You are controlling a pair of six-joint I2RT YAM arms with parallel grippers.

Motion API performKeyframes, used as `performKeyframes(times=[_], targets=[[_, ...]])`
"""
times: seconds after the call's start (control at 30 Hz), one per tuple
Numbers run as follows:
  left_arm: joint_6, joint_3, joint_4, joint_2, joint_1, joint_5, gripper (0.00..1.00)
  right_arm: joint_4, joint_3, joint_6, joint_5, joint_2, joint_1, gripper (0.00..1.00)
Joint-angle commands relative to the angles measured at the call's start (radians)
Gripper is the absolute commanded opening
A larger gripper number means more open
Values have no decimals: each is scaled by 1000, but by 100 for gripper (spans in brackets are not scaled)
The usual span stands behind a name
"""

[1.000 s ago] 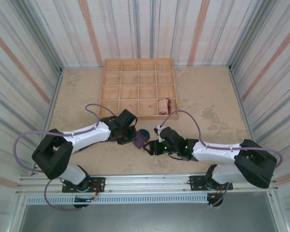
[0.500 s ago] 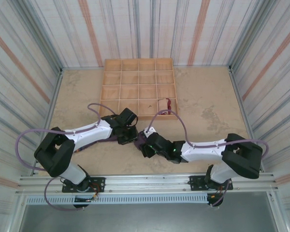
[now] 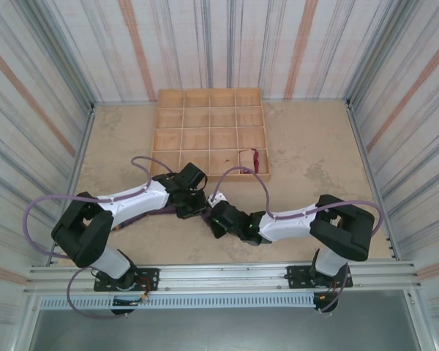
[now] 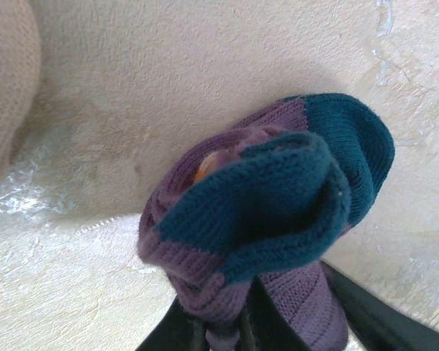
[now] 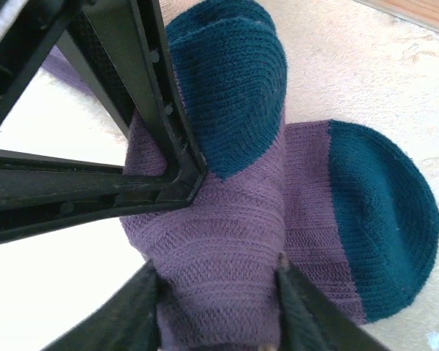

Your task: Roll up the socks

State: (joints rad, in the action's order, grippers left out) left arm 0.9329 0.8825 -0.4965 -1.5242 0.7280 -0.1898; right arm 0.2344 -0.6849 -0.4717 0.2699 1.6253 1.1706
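The purple sock with teal toe is bunched into a loose roll on the table between both arms. My left gripper is shut on its purple end from below, and its black fingers cross the right wrist view. My right gripper straddles the purple fold, one finger pressed against each side, closing on it. A tan knit toe lies at the left edge of the left wrist view. The cream and maroon sock sits in a front compartment of the wooden tray.
The wooden grid tray stands just beyond the grippers at the table's middle back. Striped walls close in the table on three sides. Both arms reach inward and meet near the centre front.
My right gripper has slid left across the table and closed in on the sock held by the left gripper. The left gripper has barely moved.
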Motion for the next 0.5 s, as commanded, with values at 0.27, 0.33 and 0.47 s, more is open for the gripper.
performKeyframes(times=[0.27,0.33,0.47], targets=[[-22,-73,86,111,-29,-64,51,62,77,-219,-263,69,-106,5],[-22,-103,139,150,-38,-75,58,128,115,-289,-368,75,-160,3],[-26,-154,237,204,-48,-88,65,288,219,-427,-521,70,-260,2]])
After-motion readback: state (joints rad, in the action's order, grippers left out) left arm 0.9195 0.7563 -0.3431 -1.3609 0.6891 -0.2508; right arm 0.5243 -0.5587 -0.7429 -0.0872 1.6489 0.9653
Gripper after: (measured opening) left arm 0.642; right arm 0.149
